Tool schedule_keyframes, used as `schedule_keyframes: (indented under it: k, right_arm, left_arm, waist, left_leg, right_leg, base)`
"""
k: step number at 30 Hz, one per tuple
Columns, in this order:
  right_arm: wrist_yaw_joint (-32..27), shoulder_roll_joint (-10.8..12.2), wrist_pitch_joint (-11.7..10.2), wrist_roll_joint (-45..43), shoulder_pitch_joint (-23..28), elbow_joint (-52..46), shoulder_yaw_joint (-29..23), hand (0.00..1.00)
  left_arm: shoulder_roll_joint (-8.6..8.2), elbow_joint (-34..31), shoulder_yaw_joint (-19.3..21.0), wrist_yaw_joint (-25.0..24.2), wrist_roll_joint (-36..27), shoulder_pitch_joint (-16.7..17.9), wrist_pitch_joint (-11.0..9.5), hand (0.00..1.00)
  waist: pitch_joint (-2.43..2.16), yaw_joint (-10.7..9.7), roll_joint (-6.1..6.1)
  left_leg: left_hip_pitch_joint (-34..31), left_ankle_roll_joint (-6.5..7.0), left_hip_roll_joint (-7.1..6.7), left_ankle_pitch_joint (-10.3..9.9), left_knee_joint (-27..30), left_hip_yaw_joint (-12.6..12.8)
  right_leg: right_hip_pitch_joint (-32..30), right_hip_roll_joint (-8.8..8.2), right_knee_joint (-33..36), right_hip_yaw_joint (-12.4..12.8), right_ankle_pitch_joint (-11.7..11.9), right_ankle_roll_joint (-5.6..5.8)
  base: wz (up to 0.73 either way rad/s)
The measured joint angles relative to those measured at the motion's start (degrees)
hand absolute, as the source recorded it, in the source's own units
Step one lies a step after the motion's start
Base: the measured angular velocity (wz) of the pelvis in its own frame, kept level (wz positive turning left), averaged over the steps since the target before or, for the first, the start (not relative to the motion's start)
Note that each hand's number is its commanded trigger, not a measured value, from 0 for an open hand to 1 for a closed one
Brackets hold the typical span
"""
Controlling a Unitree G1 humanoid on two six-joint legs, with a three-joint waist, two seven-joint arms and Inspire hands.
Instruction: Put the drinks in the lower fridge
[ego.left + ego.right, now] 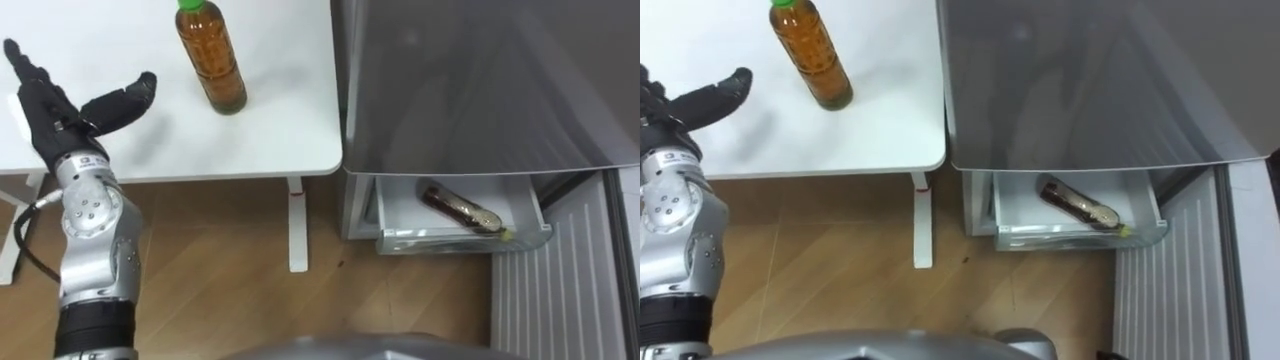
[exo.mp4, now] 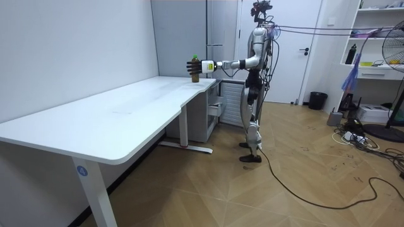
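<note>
Closest to the head camera I see the left hand (image 1: 60, 110), raised over the white table (image 1: 270, 140) with its fingers straight and close together and its thumb pointing across at the tea bottle (image 1: 211, 55). It holds nothing, and I read a clear gap between the thumb and the bottle. That bottle is amber with a green cap and stands upright on the table, near the end that meets the fridge. On my right stands the grey fridge (image 1: 480, 80). Its lower drawer (image 1: 395, 215) is open, with a second bottle (image 1: 460, 207) lying on its side inside. From the room view I have the robot standing at the table's far end, just beside the fridge, left arm stretched level over the tabletop.
</note>
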Motion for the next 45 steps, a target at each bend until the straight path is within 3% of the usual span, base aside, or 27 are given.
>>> schedule_keyframes:
  k: [10, 17, 24, 31, 36, 45]
  right_arm:
    - [-0.04, 0.02, 1.17, -2.06, -0.06, 1.61, 0.19, 0.0]
    - [-0.17, 0.04, 3.57, -3.38, 1.48, 1.07, 0.51, 0.0]
    - [-0.16, 0.04, 5.04, -4.33, 1.66, 1.01, 0.52, 0.0]
    - [-0.05, 0.04, 6.64, -4.33, 1.86, 0.95, 0.45, 0.0]
    - [0.8, 0.04, 7.38, -4.71, 1.87, 0.58, 0.42, 0.0]
    - [1.25, 0.05, 7.36, -7.68, 2.4, -1.02, 0.07, 0.0]
  left_arm:
    - [0.42, 0.01, -1.02, -5.4, -0.37, -0.79, 1.04, 0.0]
    - [0.59, 0.12, -1.12, -6.11, -5.11, -4.99, 4.23, 0.0]
    - [0.67, 0.13, -1.15, -6.45, -5.17, -5.36, 6.81, 0.0]
    - [2.1, 0.13, -1.14, -6.66, -7.57, -5.96, 9.49, 0.0]
    - [2.44, 0.13, -1.09, -8.14, -7.57, -7.82, 9.89, 0.0]
    - [4.49, 1.62, -1.09, -11.58, -8.58, -9.93, 10.38, 0.0]
  waist:
    - [0.07, -0.6, -0.44]
    - [-0.15, -0.7, -0.7]
    - [-0.22, -1.13, -0.56]
    - [-0.31, -2.28, 0.14]
    - [-0.27, -2.28, 0.38]
    - [-0.31, -2.75, 0.57]
  left_leg:
    - [0.04, 0.01, -0.01, -0.01, 0.02, 0.81]
    - [-0.02, 0.02, 0.05, -0.01, 0.2, 1.27]
    - [0.02, 0.04, 0.34, -0.06, 0.18, 2.12]
    - [0.48, 0.04, 0.38, -0.06, 0.15, 2.46]
    - [0.76, -0.01, 0.56, -0.09, 0.09, 3.11]
    - [0.81, -0.09, 0.67, -0.14, 0.13, 3.59]
  right_leg:
    - [-0.49, 0.1, -0.01, 1.44, 0.0, -0.01]
    - [-0.33, 0.15, 0.07, 1.58, 0.01, -0.04]
    - [-0.69, 0.43, 0.77, 2.5, 0.07, -0.12]
    - [-0.52, 0.6, 0.89, 3.36, 0.11, -0.2]
    - [-0.52, 0.9, 0.94, 4.26, 0.19, -0.32]
    - [-0.66, 1.04, 0.88, 4.79, 0.22, -0.37]
  base:
    - [-0.05]
    - [-0.03]
    - [-0.06]
    - [-0.03]
    - [-0.08]
    - [-0.02]
